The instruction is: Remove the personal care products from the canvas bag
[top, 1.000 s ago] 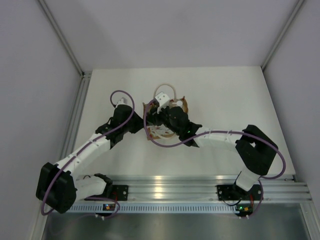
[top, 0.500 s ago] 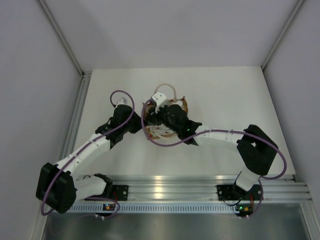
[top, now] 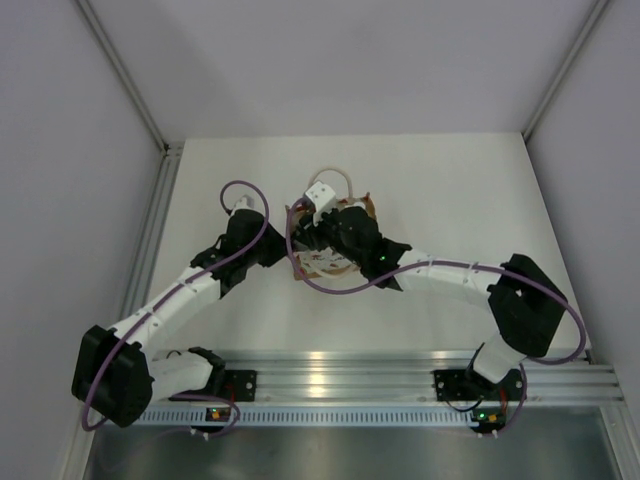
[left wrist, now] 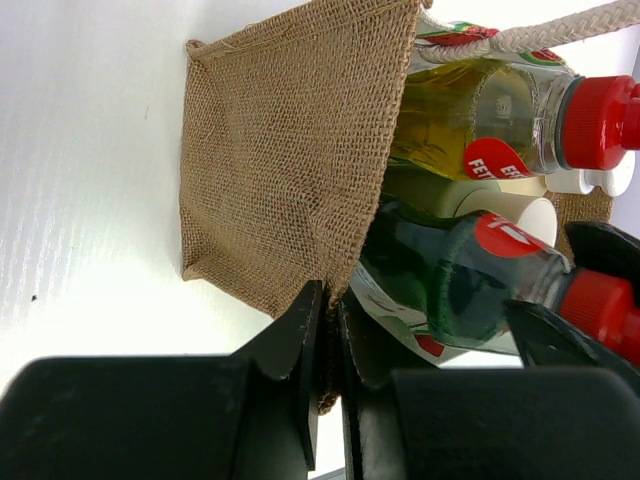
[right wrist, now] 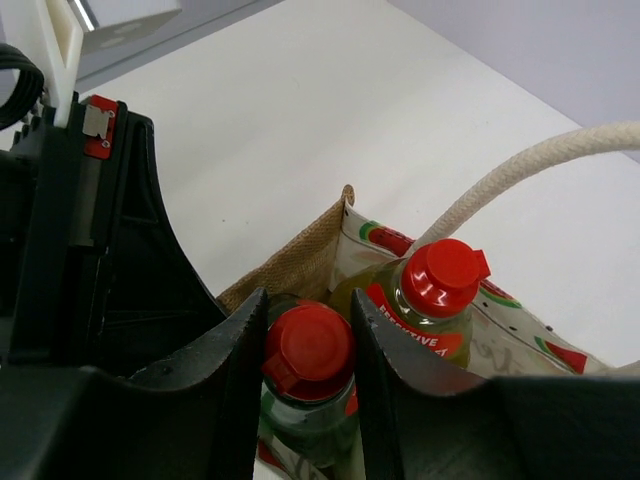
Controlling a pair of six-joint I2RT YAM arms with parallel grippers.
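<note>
Our right gripper (right wrist: 307, 308) is clamped on the red cap (right wrist: 308, 350) of the dark green bottle (right wrist: 300, 425), which stands neck-up inside the canvas bag (left wrist: 280, 170) on the tabletop (left wrist: 90, 150). Our left gripper (left wrist: 328, 300) pinches the bag's burlap wall, fingers together on the cloth. The bottle's long axis runs in line with the right gripper's fingers, so we judge that a straight pull along it should free the bottle. The yellow bottle (right wrist: 430, 330) sits just beside it and may drag along.
</note>
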